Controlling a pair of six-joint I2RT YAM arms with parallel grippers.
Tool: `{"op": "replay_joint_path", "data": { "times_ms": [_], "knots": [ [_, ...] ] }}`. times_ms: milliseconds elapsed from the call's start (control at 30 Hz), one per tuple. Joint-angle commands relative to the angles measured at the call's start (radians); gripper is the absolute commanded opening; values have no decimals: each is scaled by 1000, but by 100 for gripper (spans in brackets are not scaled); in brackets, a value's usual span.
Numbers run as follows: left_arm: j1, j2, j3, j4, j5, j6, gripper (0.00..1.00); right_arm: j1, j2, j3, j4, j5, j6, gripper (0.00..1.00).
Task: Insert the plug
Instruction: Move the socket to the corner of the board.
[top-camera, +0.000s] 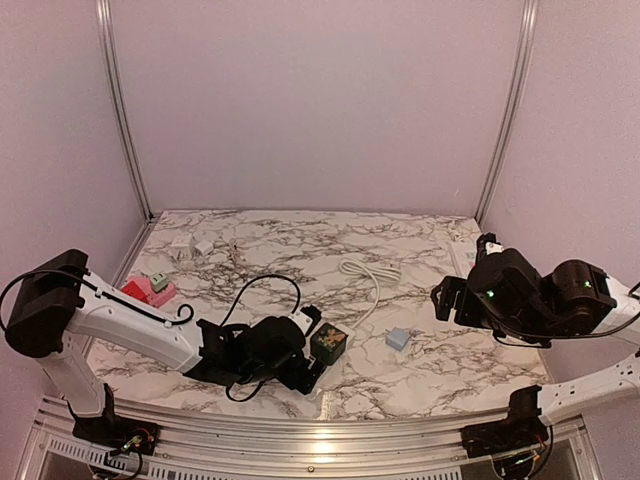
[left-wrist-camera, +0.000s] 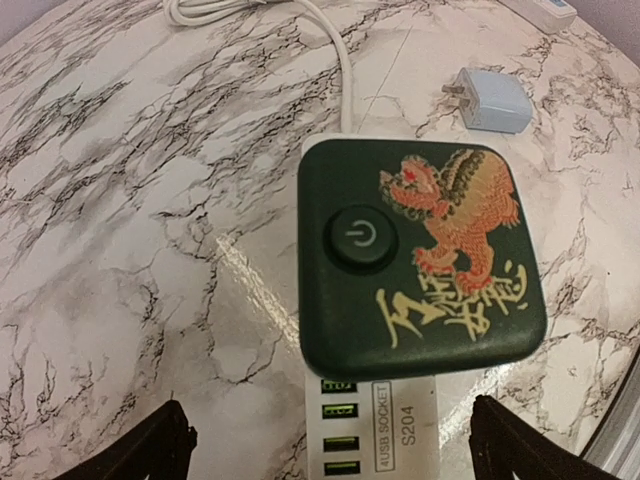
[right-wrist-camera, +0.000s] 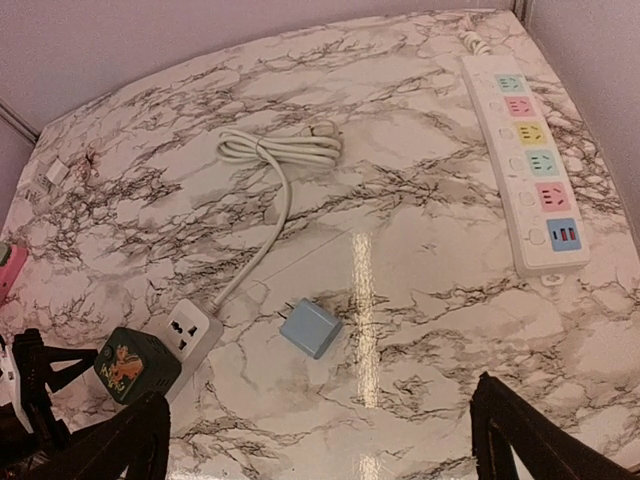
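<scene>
Just ahead of left gripper (left-wrist-camera: 332, 425), cube socket (left-wrist-camera: 420, 255), blue plug (left-wrist-camera: 495, 100) lying beyond

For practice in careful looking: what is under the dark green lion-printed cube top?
A white plastic body with green USB ports shows beneath it; the marble tabletop under that body is covered.

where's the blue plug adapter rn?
Top view: the blue plug adapter lies on the table, front centre, just right of the green-topped cube socket and apart from it.
</scene>
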Motion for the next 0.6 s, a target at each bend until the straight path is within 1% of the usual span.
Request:
{"op": "replay_joint_path", "data": {
  "times_ms": [0, 133, 400, 500, 567],
  "knots": [
    [-8, 46, 37, -47, -52, -24, 99, -6, -20, -1, 18, -3, 3, 99],
    [-11, 76, 48, -63, -35, -30, 99, -6, -16, 2, 27, -6, -8, 99],
    [-28, 89, 45, -59, 19, -17, 98, -6, -11, 6, 41, 0, -21, 98],
    [-29, 102, 49, -65, 5, -22, 91, -6, -8, 3, 46, -2, -23, 98],
    [-29, 113, 53, -73, -7, -22, 83, -6, -8, 1, 47, -5, -25, 99]
  ]
}}
